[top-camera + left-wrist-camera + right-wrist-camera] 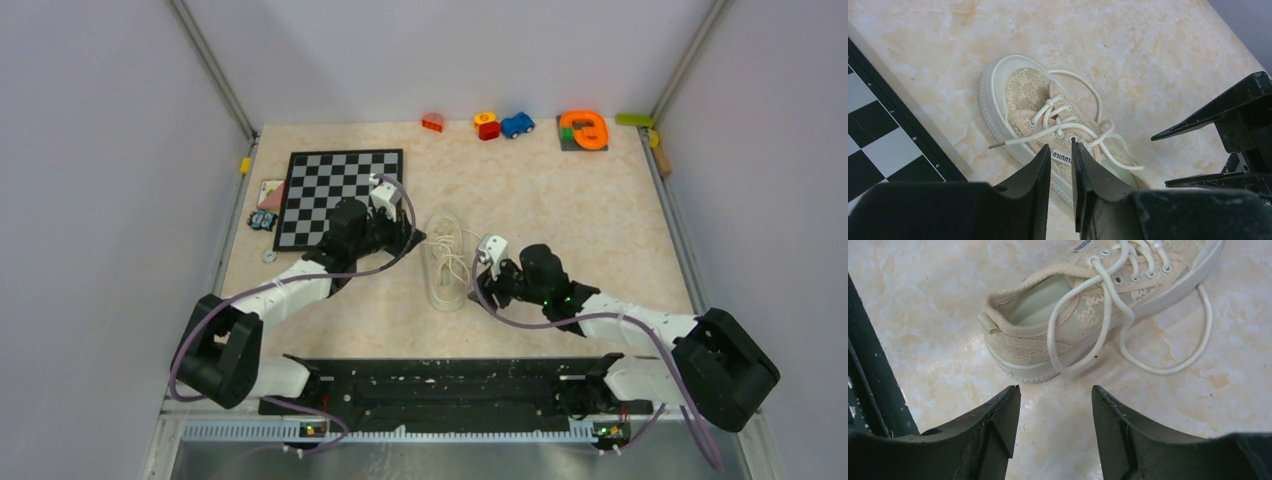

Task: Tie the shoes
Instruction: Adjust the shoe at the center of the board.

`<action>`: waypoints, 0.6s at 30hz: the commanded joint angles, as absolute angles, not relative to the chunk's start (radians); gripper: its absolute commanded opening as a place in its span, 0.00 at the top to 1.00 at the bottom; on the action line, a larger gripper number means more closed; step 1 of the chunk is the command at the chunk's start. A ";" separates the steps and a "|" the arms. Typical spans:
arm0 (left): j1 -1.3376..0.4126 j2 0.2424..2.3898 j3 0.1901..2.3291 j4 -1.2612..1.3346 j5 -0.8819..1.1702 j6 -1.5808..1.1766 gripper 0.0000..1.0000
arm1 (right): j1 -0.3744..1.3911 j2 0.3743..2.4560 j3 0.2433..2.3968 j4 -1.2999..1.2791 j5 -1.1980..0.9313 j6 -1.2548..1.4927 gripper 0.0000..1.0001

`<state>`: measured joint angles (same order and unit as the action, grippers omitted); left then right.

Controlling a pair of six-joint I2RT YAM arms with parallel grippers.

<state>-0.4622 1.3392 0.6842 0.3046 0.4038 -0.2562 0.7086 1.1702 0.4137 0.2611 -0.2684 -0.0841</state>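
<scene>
Cream low-top canvas sneaker (445, 262) not tied; both grippers were empty.
The sneaker lay flat on the beige marbled tabletop (948, 290) between the two arms. Its tongue sat just under the tips of the left gripper (1061, 146), and its heel was near, just ahead of, the right gripper (1055, 388). Left jaws were a narrow gap apart with nothing between them; right jaws were wide apart, holding nothing. The long white laces (1083, 131) were threaded through the eyelets and looked crossed near the top pair. One slack loop hung over the sneaker's side, another trailed on the tabletop, and one free end stuck out sideways. No bow or tight knot was visible. Judged early stage: at most a first crossing done; making loops, wrapping and cinching all left.
</scene>
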 commanded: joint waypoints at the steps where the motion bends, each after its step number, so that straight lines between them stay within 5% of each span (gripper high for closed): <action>1: -0.465 1.307 0.691 0.386 0.401 -0.186 0.74 | 0.709 1.210 0.479 0.328 -0.367 -0.281 0.44; 18: -0.464 1.299 0.683 0.403 0.485 -0.146 0.71 | 0.726 1.353 0.599 0.267 -0.471 -0.507 0.75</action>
